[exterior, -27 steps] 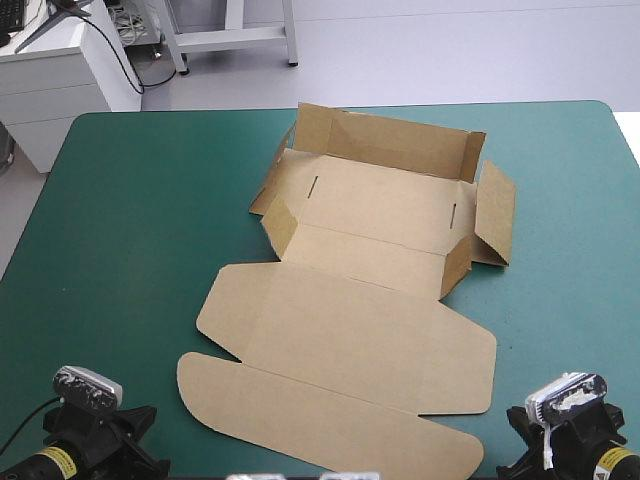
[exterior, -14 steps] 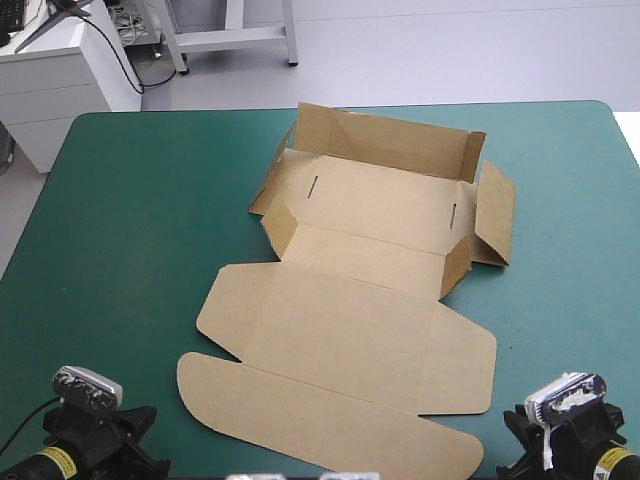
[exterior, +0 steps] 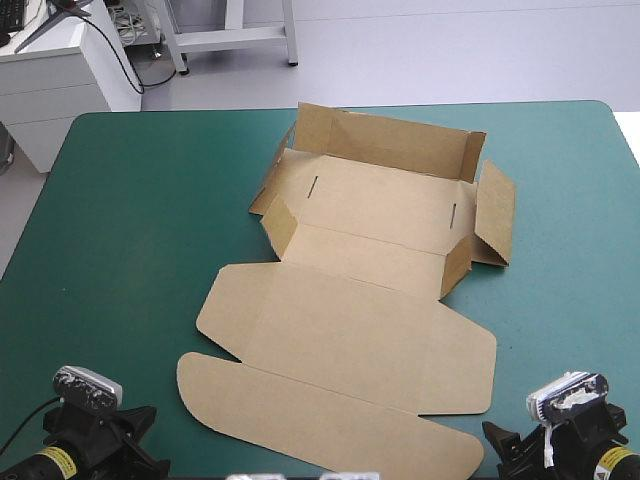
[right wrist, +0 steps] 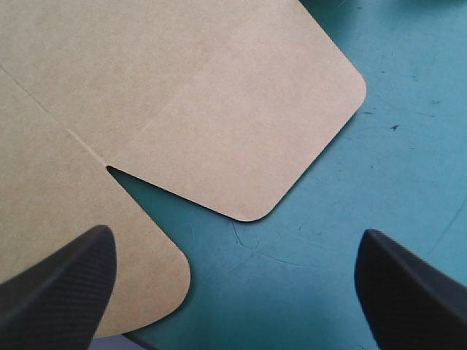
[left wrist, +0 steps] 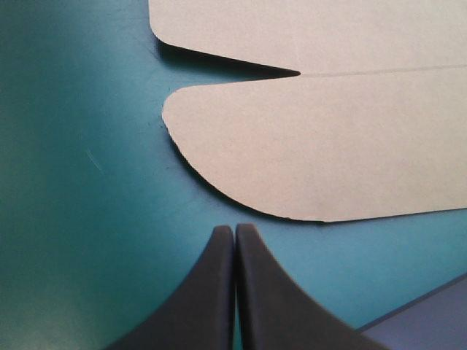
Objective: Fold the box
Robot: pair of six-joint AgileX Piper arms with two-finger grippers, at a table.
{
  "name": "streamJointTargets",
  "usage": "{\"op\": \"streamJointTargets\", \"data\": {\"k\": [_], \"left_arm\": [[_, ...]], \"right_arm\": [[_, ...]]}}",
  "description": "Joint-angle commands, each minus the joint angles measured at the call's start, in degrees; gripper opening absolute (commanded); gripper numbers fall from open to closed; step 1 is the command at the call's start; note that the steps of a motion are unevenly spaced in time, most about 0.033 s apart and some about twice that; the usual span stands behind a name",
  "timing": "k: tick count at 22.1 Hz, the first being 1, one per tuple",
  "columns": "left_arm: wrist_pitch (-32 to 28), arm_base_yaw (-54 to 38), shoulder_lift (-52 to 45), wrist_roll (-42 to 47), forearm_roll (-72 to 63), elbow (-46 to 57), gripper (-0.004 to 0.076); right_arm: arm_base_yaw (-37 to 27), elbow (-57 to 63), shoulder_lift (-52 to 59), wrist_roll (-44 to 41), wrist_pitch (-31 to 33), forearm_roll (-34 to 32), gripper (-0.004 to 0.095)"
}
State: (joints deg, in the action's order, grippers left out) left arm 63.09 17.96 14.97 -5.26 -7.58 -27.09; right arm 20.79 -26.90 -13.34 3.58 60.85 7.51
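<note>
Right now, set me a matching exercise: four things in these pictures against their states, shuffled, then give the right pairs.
Things:
1. left gripper
2. right gripper
3. box's far wall
4. box's rounded flap

States:
a. lying flat at the table's near side
b. fingers apart
c. raised
d. fingers together

Pairs: 1-d, 2-b, 3-c, 4-a
</note>
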Motion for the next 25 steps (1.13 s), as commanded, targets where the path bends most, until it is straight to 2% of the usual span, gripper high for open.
{"op": "streamJointTargets", "data": {"k": [1,12,16,19,25], "left_arm": [[-3.17,0.04,0.62,0.33,-0.99,-1.39,-0.0009],[-3.17,0.04,0.62,0.33,-0.99,-1.39,-0.0009],[-3.17,0.04,0.62,0.33,-0.99,-1.39,-0.0009],[-3.17,0.04,0.62,0.79,-0.86,-1.39,-0.0009],[-3.17,0.04,0.62,0.61,-0.86,-1.39,-0.0009]], "right_arm": [[-0.30,-1.46,-0.55,-0.43,-3.00,-0.17,0.0833],[-0.30,-4.37,-1.27,-0.87,-2.64,-0.45,0.0833],[-0.30,-11.61,-7.44,-2.00,0.65,-0.85,0.0833],[-0.30,-17.34,-16.21,-3.58,2.21,-0.97,0.0833],[-0.30,-22.38,-28.21,-6.11,-0.93,-3.74,0.0833]]}}
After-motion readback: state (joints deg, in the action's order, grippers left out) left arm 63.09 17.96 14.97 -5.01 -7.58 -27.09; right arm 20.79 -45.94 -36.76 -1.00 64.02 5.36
